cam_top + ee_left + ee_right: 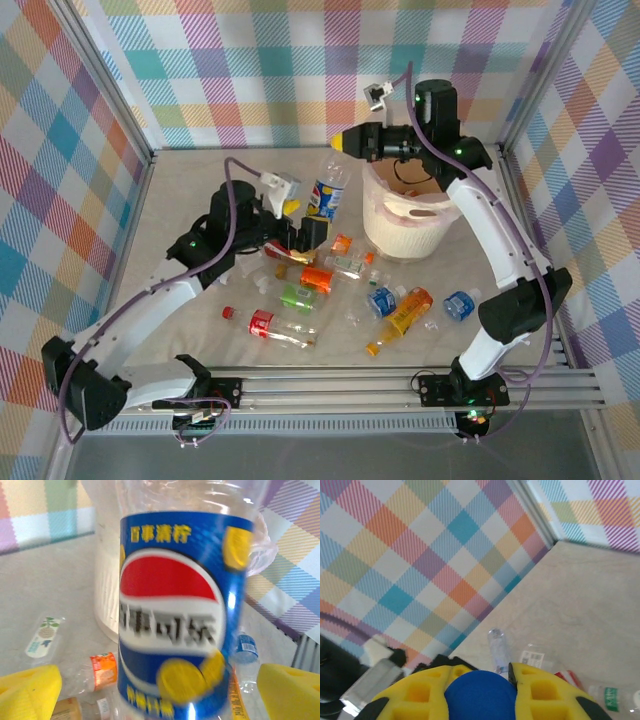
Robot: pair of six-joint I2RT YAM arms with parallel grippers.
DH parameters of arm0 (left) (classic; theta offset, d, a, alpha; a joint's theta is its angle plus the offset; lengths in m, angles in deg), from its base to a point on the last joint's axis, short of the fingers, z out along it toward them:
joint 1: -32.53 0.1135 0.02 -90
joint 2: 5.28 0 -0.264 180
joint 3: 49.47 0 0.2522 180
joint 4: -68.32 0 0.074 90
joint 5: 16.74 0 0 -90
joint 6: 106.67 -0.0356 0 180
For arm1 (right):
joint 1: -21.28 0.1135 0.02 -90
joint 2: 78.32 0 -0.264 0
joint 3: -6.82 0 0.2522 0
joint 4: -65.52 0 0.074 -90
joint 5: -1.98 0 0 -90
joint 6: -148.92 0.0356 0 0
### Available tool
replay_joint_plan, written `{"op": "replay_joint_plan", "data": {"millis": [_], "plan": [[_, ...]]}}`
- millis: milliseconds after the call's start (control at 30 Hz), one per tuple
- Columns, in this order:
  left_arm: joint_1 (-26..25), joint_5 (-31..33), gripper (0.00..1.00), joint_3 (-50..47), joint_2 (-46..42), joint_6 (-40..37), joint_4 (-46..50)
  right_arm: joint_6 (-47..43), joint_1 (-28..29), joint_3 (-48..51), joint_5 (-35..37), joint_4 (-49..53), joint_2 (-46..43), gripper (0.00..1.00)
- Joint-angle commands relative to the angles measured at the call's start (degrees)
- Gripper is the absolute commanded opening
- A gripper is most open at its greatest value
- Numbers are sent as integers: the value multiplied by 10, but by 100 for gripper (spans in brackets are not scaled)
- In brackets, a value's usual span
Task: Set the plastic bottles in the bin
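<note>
**Obs 1:** Your left gripper (303, 220) is wide open. Its yellow fingers (30, 692) sit well out to either side of the blue-label bottle (175, 615). There's a gap on both sides, so no hold on it.

**Obs 2:** Agreed. From the top camera, that bottle (327, 192) stands cap-up just ahead of your left gripper, between it and the bin (400, 235). I can't tell whether its base meets the tabletop (190, 180). The label is blurred in the wrist view.

**Obs 1:** Your right gripper (342, 143) hangs near the bin's far-left rim, tip pointing left. On its wrist camera the fingers (540, 695) are clamped tight on a blue rounded thing (480, 700). I can't tell what that thing is.

**Obs 2:** The bin stands upright at the far right of the tabletop, with a liner over its rim. There's something brownish inside that I can't make out. The other plastic bottles (350, 265) lie loose on the tabletop in front of it:
- a red-label one (262, 322) nearest your left arm
- a green one (297, 295) and an orange one (316, 278) mid-field
- a blue one (381, 300) touching a yellow-orange one (405, 312)
- another blue one (459, 305) near your right arm
</note>
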Motion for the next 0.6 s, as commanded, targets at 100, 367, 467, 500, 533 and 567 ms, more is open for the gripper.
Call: {"op": "replay_joint_plan", "data": {"millis": [100, 367, 467, 500, 533, 567], "plan": [[-4, 141, 100, -40, -92, -15, 7, -73, 5, -104, 128, 51, -24, 0], [3, 345, 100, -69, -148, 25, 46, -124, 4, -216, 376, 86, 5, 0], [12, 415, 100, -67, -149, 51, 81, -155, 4, -228, 473, 83, 13, 0], [17, 435, 100, -65, -149, 60, 93, -165, 4, -229, 500, 81, 16, 0], [22, 450, 100, -65, -147, 71, 103, -177, 4, -230, 526, 79, 17, 0], [26, 461, 100, -65, -147, 77, 109, -185, 3, -230, 546, 78, 19, 0]]}}
